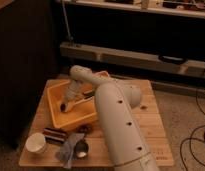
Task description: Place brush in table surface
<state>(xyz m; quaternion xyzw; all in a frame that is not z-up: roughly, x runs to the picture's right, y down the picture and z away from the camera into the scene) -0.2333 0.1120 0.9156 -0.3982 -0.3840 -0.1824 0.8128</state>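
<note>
Brush (87, 93) in yellow bin (76, 119), hand (65, 106) lowered inside bin

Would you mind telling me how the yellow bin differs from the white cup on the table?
The yellow bin is rectangular and large; the white cup is round and far smaller. The bin sits mid-table with the arm's tool reaching inside it; the cup stands at the near-left corner, away from the tool. Both are open-topped and rest on the wooden table surface.
</note>
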